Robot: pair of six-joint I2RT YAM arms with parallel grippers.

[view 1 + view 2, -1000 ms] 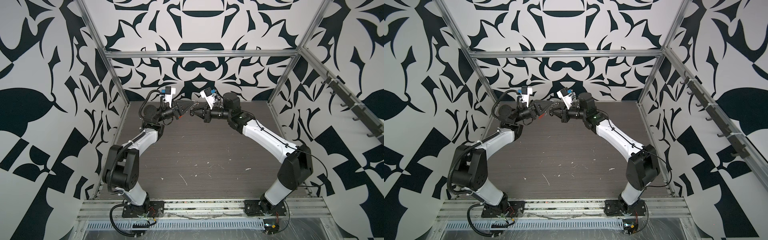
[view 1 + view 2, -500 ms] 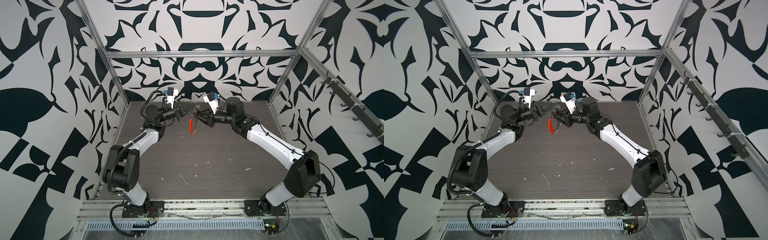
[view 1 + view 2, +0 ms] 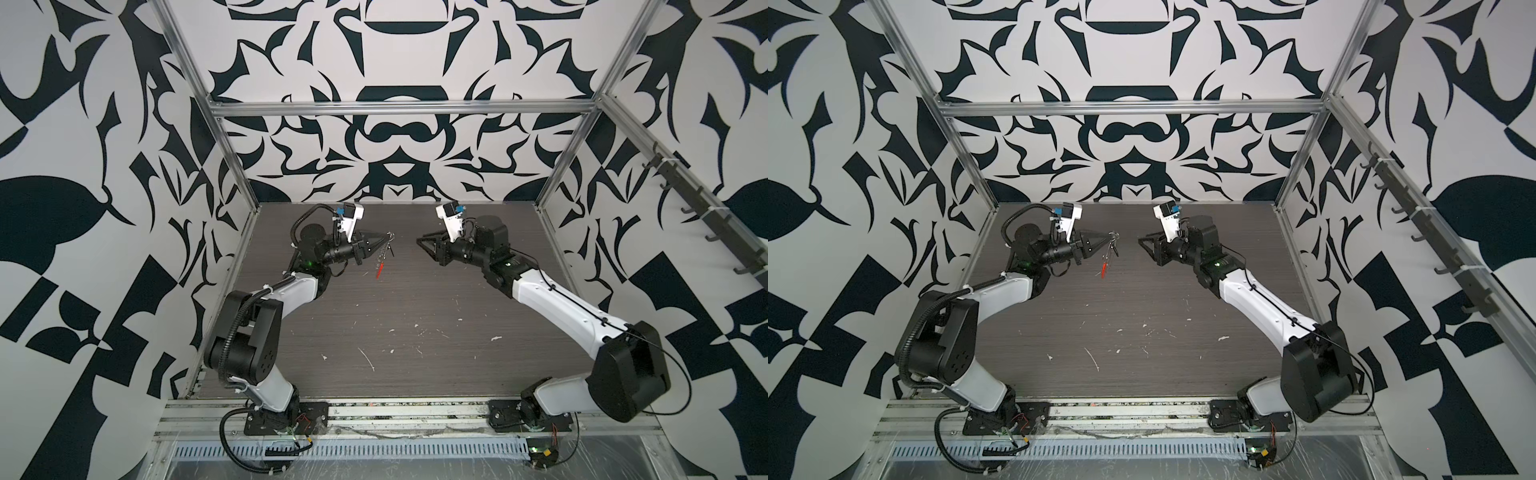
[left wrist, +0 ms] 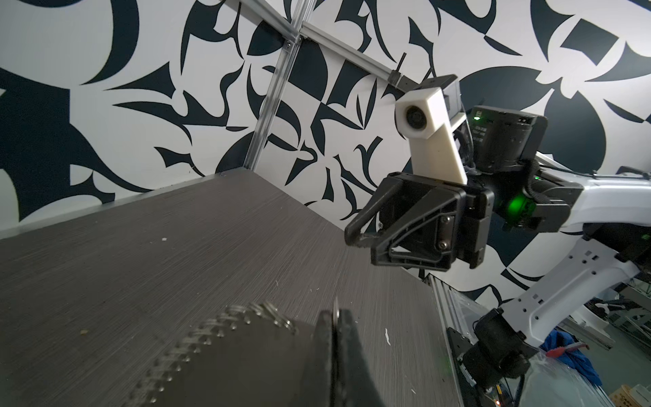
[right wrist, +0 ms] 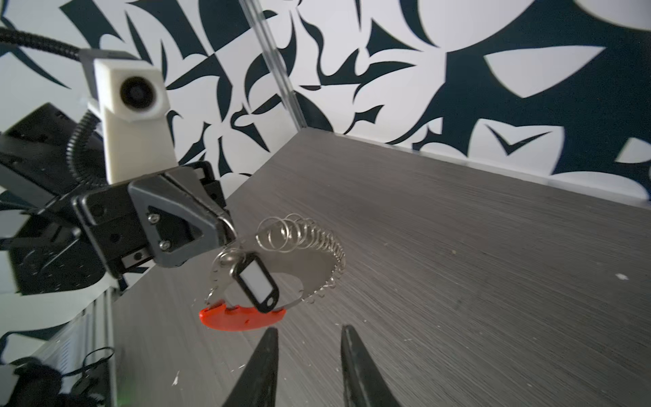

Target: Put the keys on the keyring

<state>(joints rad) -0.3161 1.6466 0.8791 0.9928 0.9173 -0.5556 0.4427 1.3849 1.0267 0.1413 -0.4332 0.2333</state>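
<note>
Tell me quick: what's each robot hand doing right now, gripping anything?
Left gripper: closed on the large silver oval keyring with an orange-red segment; a small black key tag hangs on it.
Right gripper: open, fingers apart, holding nothing.

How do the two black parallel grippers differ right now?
The left gripper is shut, the right gripper open, fingers apart. The left gripper pinches the large silver-grey keyring with its orange-red segment, which dangles from it; the right gripper holds nothing. Both are raised, tips facing each other.
</note>
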